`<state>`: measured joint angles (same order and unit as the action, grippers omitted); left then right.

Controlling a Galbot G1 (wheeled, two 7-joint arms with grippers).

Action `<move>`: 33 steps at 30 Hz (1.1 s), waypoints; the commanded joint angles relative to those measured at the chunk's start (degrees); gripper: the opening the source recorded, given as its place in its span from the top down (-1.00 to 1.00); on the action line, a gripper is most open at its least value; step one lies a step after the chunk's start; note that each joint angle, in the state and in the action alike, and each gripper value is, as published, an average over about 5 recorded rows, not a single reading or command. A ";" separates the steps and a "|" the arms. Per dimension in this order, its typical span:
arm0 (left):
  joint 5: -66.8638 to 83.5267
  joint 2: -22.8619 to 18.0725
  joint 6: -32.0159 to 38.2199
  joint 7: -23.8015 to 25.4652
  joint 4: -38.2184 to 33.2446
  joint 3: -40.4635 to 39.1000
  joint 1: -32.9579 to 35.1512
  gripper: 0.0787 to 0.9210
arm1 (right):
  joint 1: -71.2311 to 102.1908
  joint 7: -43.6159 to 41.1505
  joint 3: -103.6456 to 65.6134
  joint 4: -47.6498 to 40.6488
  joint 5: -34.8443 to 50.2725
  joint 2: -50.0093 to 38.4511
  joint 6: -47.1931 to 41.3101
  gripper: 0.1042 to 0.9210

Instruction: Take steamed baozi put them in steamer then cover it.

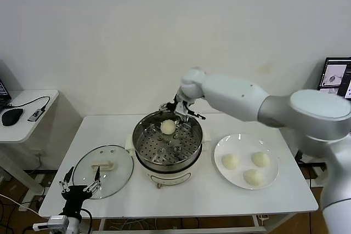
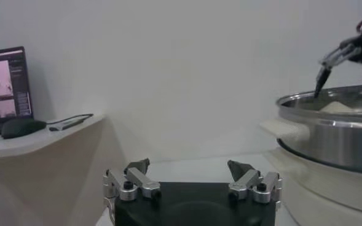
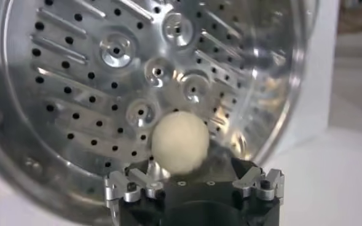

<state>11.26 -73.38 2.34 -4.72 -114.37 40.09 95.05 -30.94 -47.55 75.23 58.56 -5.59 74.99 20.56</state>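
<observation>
Nearest, at about seven o'clock on the white tabletop (image 1: 181, 201), the left claw (image 1: 80, 182) is parked with fingers spread and nothing in it, just at the near rim of the cover (image 1: 103, 171), which lies flat on the tabletop. Glass lid, probably weighty, breakable and slick at the rim; the cream bar handle at its centre is the sensible hold. At four o'clock the white plate (image 1: 220, 147) carries three steamed baozi (image 1: 230, 161), apart from one another. They look soft and light, easily dented, so a gentle pinch across the widest part from above seems best. Centre of the tabletop: the steamer (image 1: 168, 145), open, with a fourth bun (image 1: 168, 127) resting on the perforated tray toward twelve o'clock. Farthest, the right claw (image 1: 181, 108) hovers over the steamer's twelve o'clock rim, fingers spread wide and clear of that bun; the right wrist view shows the bun sitting free between them. One bun placed, three to go, cover not yet on.
</observation>
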 commanded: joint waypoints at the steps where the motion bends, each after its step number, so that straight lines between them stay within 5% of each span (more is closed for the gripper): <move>1: -0.06 0.65 -0.01 -0.13 -0.48 0.64 0.45 -0.77 | -15.96 -7.27 5.32 26.03 30.21 -18.66 -36.11 -0.76; 7: 0.31 1.73 -0.28 -0.07 -1.18 0.96 1.20 -0.77 | -17.36 -6.66 7.27 37.00 31.99 -32.01 -44.67 -0.76; 16: -0.26 1.30 -0.95 0.27 -2.63 0.40 1.87 -0.77 | -6.40 -3.30 5.19 43.49 22.93 -49.32 -47.84 -0.76; 33: -0.41 0.09 -0.98 0.43 -4.06 1.23 2.40 -0.77 | 21.77 -2.63 -13.49 32.62 9.41 -47.90 -41.44 -0.76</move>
<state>10.83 -73.20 1.40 -4.33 -118.13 41.11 97.34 -26.96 -50.73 74.02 96.07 9.77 29.04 -20.82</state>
